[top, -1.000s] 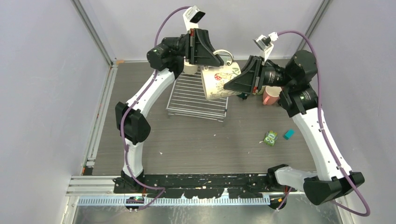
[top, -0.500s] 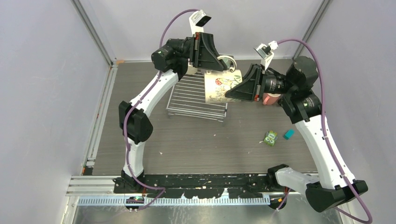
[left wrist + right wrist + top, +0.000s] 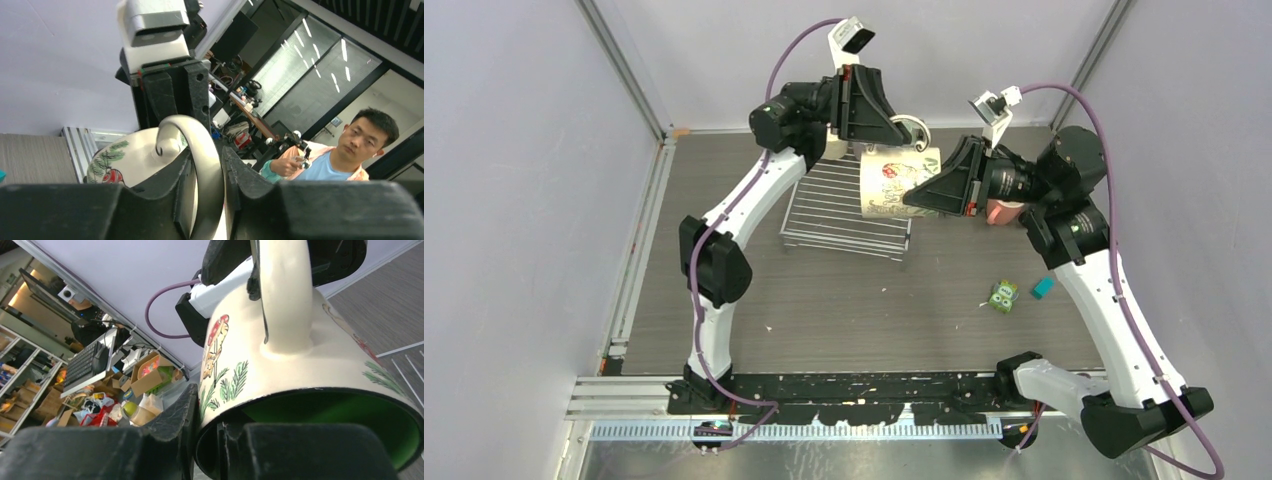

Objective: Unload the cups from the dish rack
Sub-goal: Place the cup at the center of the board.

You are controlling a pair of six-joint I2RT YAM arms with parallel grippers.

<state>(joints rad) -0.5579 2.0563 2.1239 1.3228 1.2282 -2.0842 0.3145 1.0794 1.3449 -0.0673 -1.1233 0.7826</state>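
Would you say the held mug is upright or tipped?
Tipped sideways: the mug lies horizontal, its mouth toward the right gripper.

1. Cream mug (image 3: pixel 892 182): red mushroom and fern print, green inside. On its side in the air by the rack's far right corner, handle in my left gripper (image 3: pixel 904 135), rim in my right gripper (image 3: pixel 920 196).
2. Pink mug (image 3: pixel 1002 211): on the table right of the rack, mostly hidden.
3. Dish rack (image 3: pixel 839 215): silver wire, flat.

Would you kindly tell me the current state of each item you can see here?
Cream mug: in the air, on its side, held by the right gripper.
Left gripper: fingers opening around the mug's handle.
Right gripper: fingers shut on the mug's rim.
Dish rack: flat on the table.
Pink mug: on the table, mostly hidden.
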